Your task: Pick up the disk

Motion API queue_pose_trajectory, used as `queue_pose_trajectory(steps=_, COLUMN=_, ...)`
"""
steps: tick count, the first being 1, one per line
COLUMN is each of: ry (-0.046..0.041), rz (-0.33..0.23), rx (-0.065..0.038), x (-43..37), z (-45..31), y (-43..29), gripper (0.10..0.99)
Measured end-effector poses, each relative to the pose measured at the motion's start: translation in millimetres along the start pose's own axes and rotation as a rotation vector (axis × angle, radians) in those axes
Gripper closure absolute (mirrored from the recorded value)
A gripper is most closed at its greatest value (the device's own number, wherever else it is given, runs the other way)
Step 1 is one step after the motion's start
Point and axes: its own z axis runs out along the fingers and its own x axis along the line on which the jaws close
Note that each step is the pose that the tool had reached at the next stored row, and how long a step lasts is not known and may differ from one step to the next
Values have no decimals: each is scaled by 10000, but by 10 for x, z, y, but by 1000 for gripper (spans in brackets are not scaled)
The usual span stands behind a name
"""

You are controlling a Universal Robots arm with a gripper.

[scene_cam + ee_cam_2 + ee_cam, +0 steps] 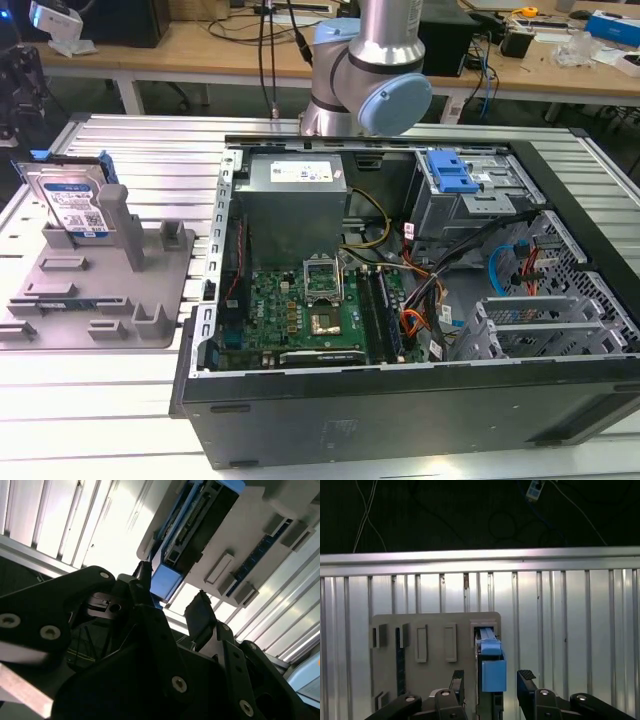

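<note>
In the exterior view, the disk (pixel 68 200) is being held upright on its edge in the grey fixture (pixel 150 300). The fixture is lying on the slatted metal table (pixel 120 140), at about nine o'clock from the open computer case (pixel 400 400). The robot arm (pixel 375 60) is being seen at twelve o'clock from the case, well apart from the disk. In the second wrist view, the gripper (pixel 172 597) is being shown with its black fingers (pixel 200 612) spread wide and nothing clamped in them. The disk (pixel 197 522), with its blue rail end, is being carried by the fixture beyond the fingertips, apart from them. In the first wrist view, the gripper (pixel 491 680) is being lined up over the fixture (pixel 435 630). The blue edge of the disk (pixel 489 645) is appearing in the gap between the two open fingers, neither of which is judged to be touching it. The pick-up proper is judged not yet done: the disk is being left seated in its slot, ungrasped, so the grasp and the lift are being counted as what is left.
</note>
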Motion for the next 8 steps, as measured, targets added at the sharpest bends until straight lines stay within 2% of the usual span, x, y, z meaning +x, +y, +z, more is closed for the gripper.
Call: queue_pose_trajectory(steps=8, ry=3, rz=-155, rx=3, x=-3, z=126, y=-2, gripper=545)
